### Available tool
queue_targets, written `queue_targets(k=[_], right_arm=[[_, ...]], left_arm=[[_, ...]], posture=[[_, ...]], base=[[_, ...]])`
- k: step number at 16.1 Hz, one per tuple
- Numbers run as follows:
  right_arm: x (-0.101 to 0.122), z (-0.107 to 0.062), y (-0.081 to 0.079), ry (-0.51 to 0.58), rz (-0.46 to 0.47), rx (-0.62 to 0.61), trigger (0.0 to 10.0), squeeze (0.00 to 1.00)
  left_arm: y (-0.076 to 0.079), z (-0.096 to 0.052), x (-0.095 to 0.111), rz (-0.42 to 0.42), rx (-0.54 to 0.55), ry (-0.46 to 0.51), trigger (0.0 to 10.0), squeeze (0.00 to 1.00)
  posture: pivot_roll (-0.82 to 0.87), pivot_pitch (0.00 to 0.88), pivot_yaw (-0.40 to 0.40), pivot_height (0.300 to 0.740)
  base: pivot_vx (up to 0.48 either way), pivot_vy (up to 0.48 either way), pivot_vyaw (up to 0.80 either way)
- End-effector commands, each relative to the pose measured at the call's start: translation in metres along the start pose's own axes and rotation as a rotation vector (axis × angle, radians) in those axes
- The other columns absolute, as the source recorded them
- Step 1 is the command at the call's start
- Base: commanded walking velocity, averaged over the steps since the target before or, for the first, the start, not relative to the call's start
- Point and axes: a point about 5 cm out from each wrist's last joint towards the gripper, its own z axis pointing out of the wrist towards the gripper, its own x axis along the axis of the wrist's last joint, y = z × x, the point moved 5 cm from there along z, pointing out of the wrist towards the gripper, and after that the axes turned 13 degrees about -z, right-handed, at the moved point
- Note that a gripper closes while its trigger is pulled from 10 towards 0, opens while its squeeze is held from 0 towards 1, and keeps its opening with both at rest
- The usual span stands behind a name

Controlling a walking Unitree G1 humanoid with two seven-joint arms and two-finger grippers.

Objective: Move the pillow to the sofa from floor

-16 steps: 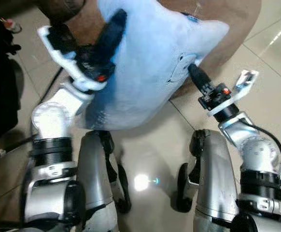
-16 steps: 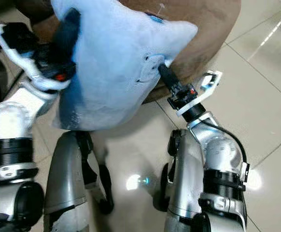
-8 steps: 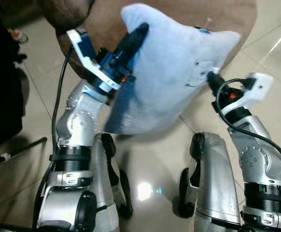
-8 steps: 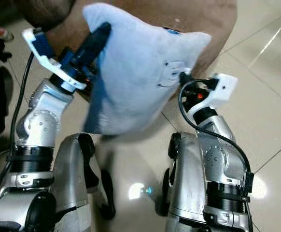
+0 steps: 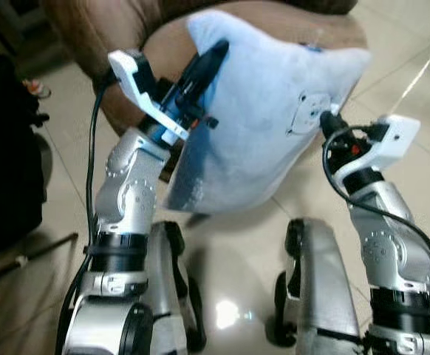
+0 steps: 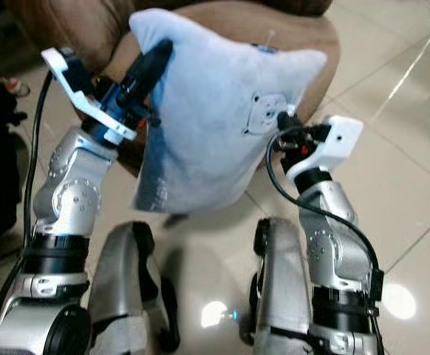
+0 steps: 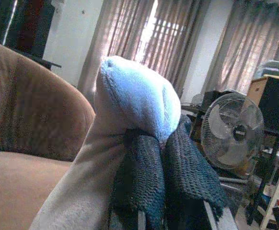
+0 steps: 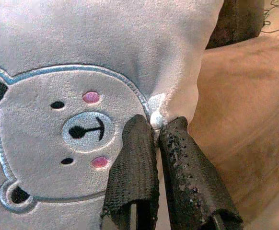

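Aloft, pillow [image 5: 263, 126] overhanging sofa [image 5: 119, 33] edge

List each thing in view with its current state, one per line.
pillow: lifted off the floor, held between both grippers, over the sofa's front edge.
left gripper: shut on pillow.
right gripper: shut on pillow.
sofa: brown, pillow not yet resting on it.
fan: upright, blades look still.

Pillow [image 5: 259, 126] held above floor [image 5: 244, 251], before sofa [image 5: 126, 37]; left gripper [image 5: 204, 63] on pillow's left edge, right gripper [image 5: 323, 122] on its right; sofa seat behind pillow; fan [image 7: 233, 132] beyond
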Motion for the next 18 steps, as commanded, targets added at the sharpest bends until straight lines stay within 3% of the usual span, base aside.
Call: queue_targets(k=[1, 4, 5, 6, 7, 10, 11, 13, 15, 18], right_arm=[[0.006, -0.001, 0.001, 0.022, -0.019, -0.015, 10.0, 0.00], [0.005, 0.000, -0.004, 0.024, -0.024, -0.001, 10.0, 0.00], [0.005, 0.000, -0.006, 0.025, -0.030, 0.004, 10.0, 0.00], [0.008, 0.001, -0.007, 0.038, -0.024, -0.001, 10.0, 0.00], [0.012, 0.002, -0.007, 0.051, -0.021, -0.004, 10.0, 0.00], [0.014, 0.003, -0.008, 0.058, -0.024, 0.000, 10.0, 0.00], [0.014, 0.003, -0.009, 0.059, -0.025, 0.000, 10.0, 0.00], [0.012, 0.004, -0.011, 0.055, -0.042, 0.006, 10.0, 0.00], [0.011, 0.005, -0.014, 0.054, -0.053, 0.013, 10.0, 0.00], [0.011, 0.008, -0.017, 0.050, -0.076, 0.025, 10.0, 0.00]], left_arm=[[0.005, -0.001, 0.015, 0.063, -0.011, 0.050, 0.0, 0.00], [0.007, -0.002, 0.013, 0.089, -0.007, 0.048, 0.0, 0.00], [0.007, -0.002, 0.013, 0.097, -0.003, 0.047, 1.2, 0.00], [0.006, -0.002, 0.012, 0.106, 0.021, 0.046, 1.2, 0.00], [0.003, -0.002, 0.007, 0.120, 0.054, 0.014, 9.2, 0.00], [0.001, -0.001, 0.001, 0.128, 0.071, -0.027, 10.0, 0.00], [-0.007, -0.001, -0.006, 0.153, 0.143, -0.086, 10.0, 0.00], [-0.018, -0.006, -0.024, 0.267, 0.228, -0.199, 10.0, 0.00], [-0.025, -0.013, -0.026, 0.344, 0.287, -0.230, 10.0, 0.00], [-0.015, -0.021, -0.029, 0.267, 0.194, -0.246, 10.0, 0.00]], posture=[[-0.03, 0.173, 0.105, 0.542], [-0.03, 0.168, 0.105, 0.571], [-0.03, 0.172, 0.109, 0.581], [-0.03, 0.172, 0.109, 0.591], [-0.03, 0.168, 0.111, 0.601], [-0.03, 0.164, 0.114, 0.621], [-0.03, 0.160, 0.116, 0.631], [-0.03, 0.155, 0.117, 0.655], [-0.03, 0.147, 0.112, 0.675], [-0.04, 0.133, 0.096, 0.699]], base=[[0.000, 0.000, 0.00], [0.000, 0.000, 0.00], [0.000, 0.000, 0.00], [0.000, 0.000, 0.00], [0.000, 0.000, 0.00], [0.000, 0.000, 0.00], [0.000, 0.000, 0.00], [0.000, 0.000, 0.00], [0.000, 0.000, 0.00], [0.000, 0.000, 0.00]])
